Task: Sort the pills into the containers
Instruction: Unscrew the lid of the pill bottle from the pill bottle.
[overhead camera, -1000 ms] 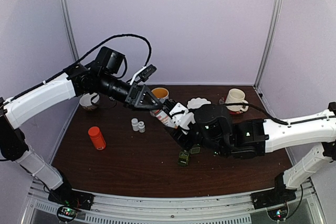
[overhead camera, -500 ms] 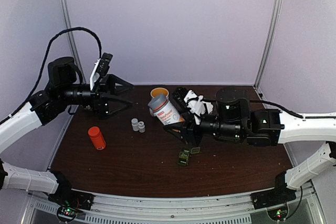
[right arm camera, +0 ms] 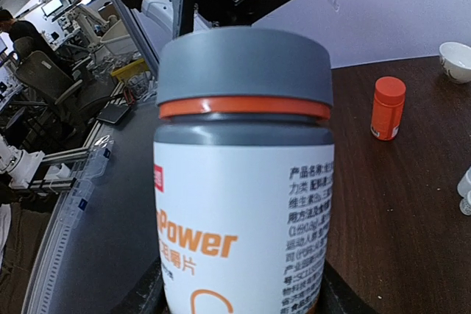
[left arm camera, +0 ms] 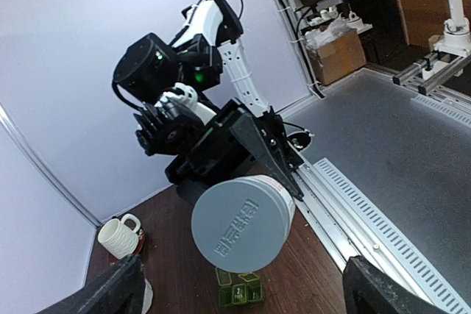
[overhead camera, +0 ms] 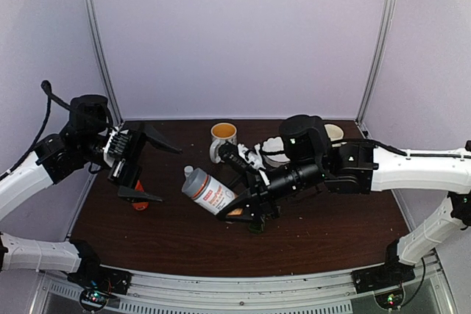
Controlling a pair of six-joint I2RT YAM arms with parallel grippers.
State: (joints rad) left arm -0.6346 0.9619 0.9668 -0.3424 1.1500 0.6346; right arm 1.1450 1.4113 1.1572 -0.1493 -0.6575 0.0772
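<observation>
Table [overhead camera: 331,218]: dark brown wood, front-middle is where the action is.
Room: pale lilac walls [overhead camera: 235,34], a mug [overhead camera: 223,137] at the back.
Pill box [left arm camera: 238,295]: tiny, see-through green, square cells, flat on the table below the bottle [overhead camera: 208,190].
Right gripper [overhead camera: 237,207]: clamped on that white, grey-capped bottle, which is tipped sideways.
Left gripper [overhead camera: 165,174]: jaws wide, holding nothing.
</observation>
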